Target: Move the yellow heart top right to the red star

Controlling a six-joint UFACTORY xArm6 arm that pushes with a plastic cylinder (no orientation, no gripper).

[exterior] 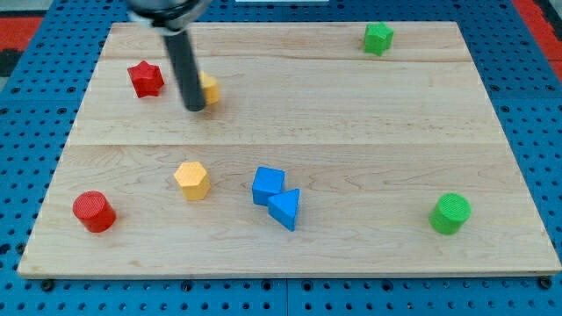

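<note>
We find the yellow heart (209, 89) in the upper left part of the wooden board (351, 158), largely hidden behind our rod; its shape is hard to confirm. My tip (195, 109) touches its left lower edge. We carry no pincer, only this rod, so nothing is gripped. The red star (146, 79) lies near, to the heart's left. Further out: a yellow hexagon (191, 180), a red cylinder (93, 211), a blue cube (267, 185) touching a blue triangle (285, 209), a green cylinder (450, 213), and a green block (378, 38) at the top.
</note>
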